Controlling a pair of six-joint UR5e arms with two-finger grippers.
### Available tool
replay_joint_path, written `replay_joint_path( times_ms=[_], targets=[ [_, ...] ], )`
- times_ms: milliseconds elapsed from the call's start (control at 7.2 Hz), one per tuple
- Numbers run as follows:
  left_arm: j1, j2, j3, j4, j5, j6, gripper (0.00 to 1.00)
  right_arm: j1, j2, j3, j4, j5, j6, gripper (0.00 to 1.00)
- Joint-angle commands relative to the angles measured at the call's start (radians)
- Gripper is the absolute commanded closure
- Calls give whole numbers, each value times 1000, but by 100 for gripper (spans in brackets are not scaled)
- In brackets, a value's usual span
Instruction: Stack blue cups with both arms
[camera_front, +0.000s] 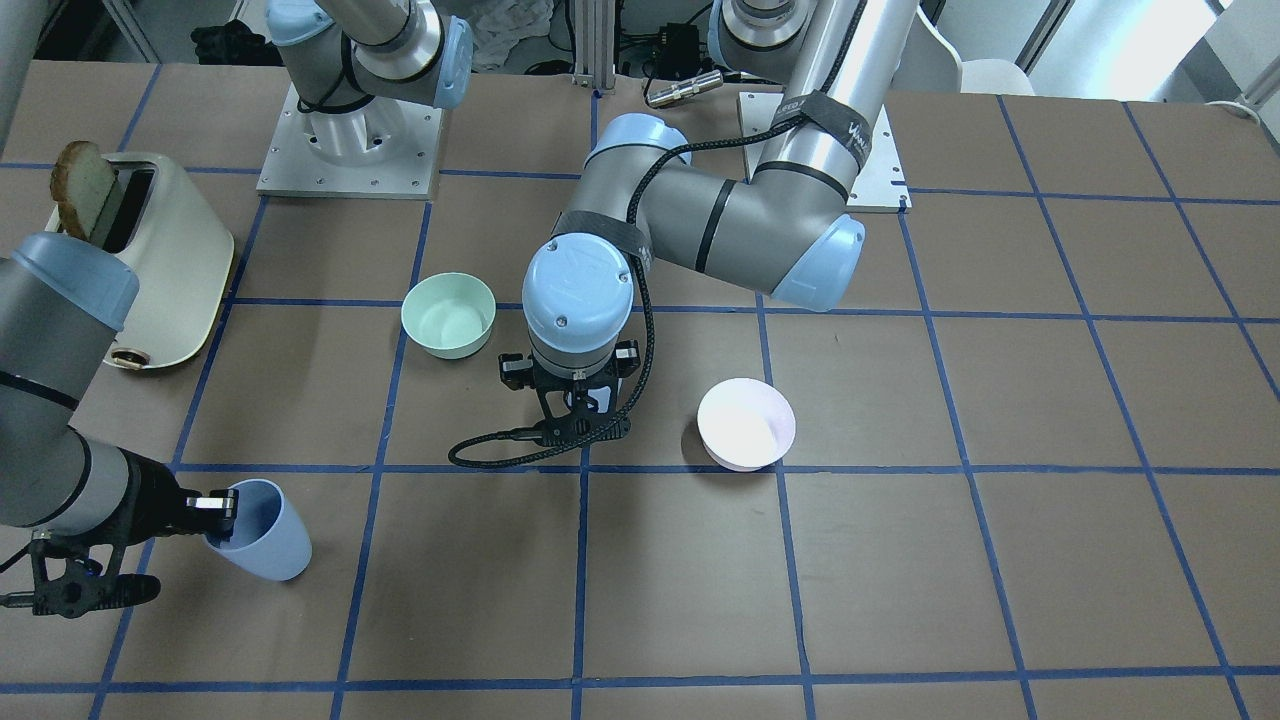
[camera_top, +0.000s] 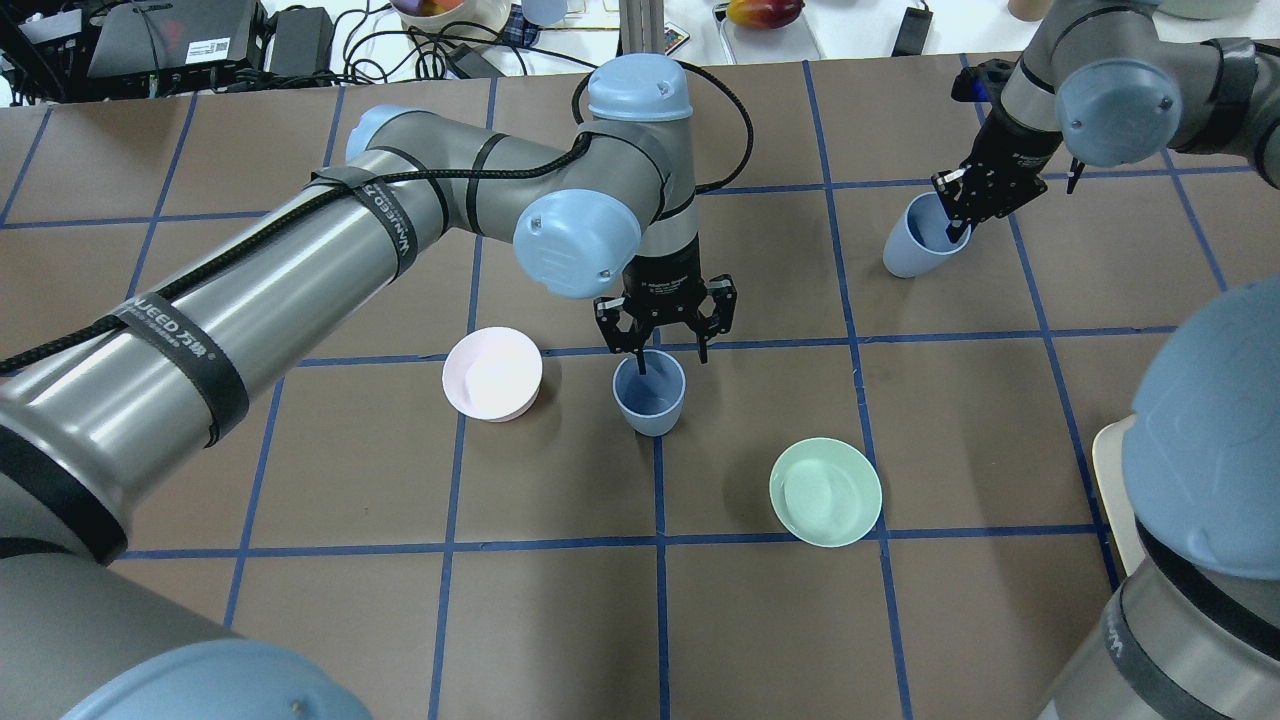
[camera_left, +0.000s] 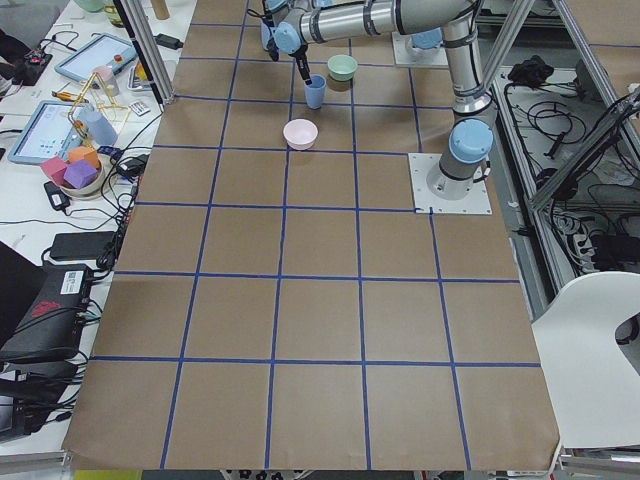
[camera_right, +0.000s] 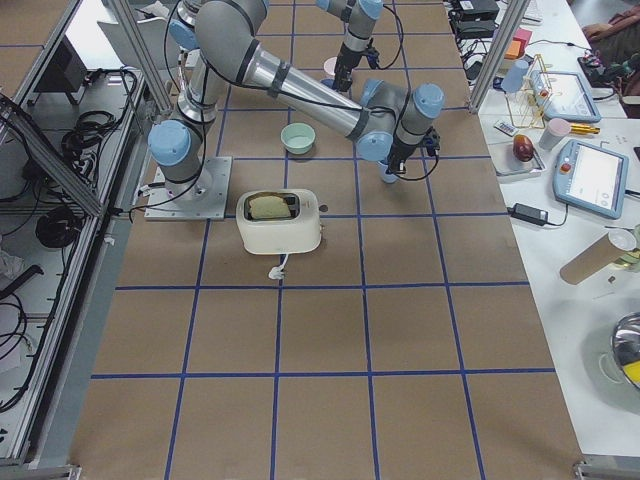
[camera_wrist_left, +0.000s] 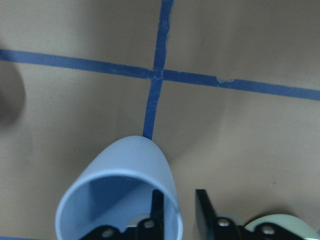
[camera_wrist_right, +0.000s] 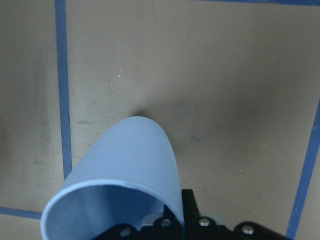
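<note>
One blue cup (camera_top: 650, 400) stands upright at the table's middle, between the two bowls. My left gripper (camera_top: 670, 358) hangs over it, open, one finger (camera_wrist_left: 157, 210) inside the cup (camera_wrist_left: 125, 170) and the other just outside the rim, a small gap showing. In the front-facing view the left wrist hides this cup. The second blue cup (camera_top: 912, 250) is at the far right, tilted. My right gripper (camera_top: 955, 225) is shut on its rim. The same cup (camera_front: 265, 545) leans away from the right gripper (camera_front: 222, 510); the right wrist view shows the cup (camera_wrist_right: 130, 155) close up.
A pale pink bowl (camera_top: 492, 373) sits left of the middle cup and a mint green bowl (camera_top: 825, 490) to its near right. A cream toaster (camera_front: 160, 260) with a slice of toast stands on the right arm's side. The left arm's black cable (camera_front: 500, 455) loops down by its wrist.
</note>
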Motion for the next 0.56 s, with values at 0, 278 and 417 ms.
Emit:
replay_joint_path(
  times_ms=[0,278,417],
  targets=[
    [12,51,14,-26,7,0,0,3,-14,-40,62,0,0,100],
    [112,119,121,-126,8,50,0,21,-77,-68,176,11,12,100],
    [163,159,194,-221,10,208,0,43,-108,-66,223,61,21,100]
  ],
)
